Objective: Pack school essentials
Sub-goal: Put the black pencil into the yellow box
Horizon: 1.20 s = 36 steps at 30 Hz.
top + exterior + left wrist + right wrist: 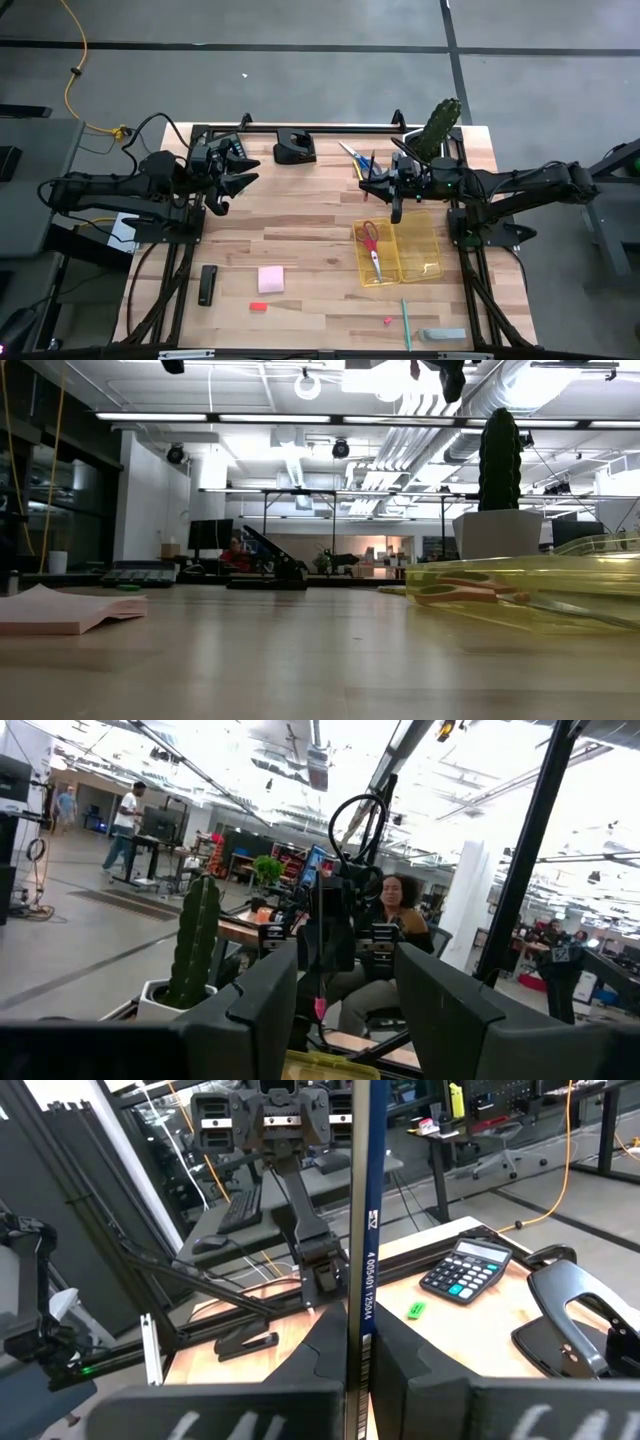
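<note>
From above, we see the right gripper [397, 212] poised over the clear yellow tray [432, 262], its fingers pinched on a slim dark pencil-like stick, though it is hard to make out from this height. Red-handled scissors [370, 240] already lie in the tray just beside it. Well away, towards the table's front, rest the pink sticky pad [270, 279] and a teal pen [406, 324].

At table height, the pad [62, 610] and tray [560, 586] sit apart.

The left gripper [350, 1005] waits at its side, fingers spread, empty.

Past the right gripper [352, 1350], a blue pencil [372, 1230] stands upright between pressed fingers.

We judge this the placing step: next, lower and release into the tray.
</note>
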Available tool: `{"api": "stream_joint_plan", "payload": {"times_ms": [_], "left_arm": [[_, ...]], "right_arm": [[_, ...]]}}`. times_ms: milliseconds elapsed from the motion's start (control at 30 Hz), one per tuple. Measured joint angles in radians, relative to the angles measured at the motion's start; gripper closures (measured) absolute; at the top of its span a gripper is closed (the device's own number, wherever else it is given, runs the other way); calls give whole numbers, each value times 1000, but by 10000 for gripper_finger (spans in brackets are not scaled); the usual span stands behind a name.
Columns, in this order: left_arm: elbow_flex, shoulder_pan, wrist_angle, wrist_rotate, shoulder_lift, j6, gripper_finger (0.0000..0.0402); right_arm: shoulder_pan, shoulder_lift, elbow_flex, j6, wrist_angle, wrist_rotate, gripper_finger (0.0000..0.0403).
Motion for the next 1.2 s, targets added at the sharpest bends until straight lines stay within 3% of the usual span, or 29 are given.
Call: {"api": "stream_joint_plan", "payload": {"times_ms": [867,1033,1200], "left_arm": [[0,0,0,0,0,0,245],[0,0,0,0,0,0,245],[0,0,0,0,0,0,245]], "right_arm": [[6,0,0,35,-1,-32,403],[59,1,0,97,-23,-29,403],[166,29,0,186,-84,41,403]]}}
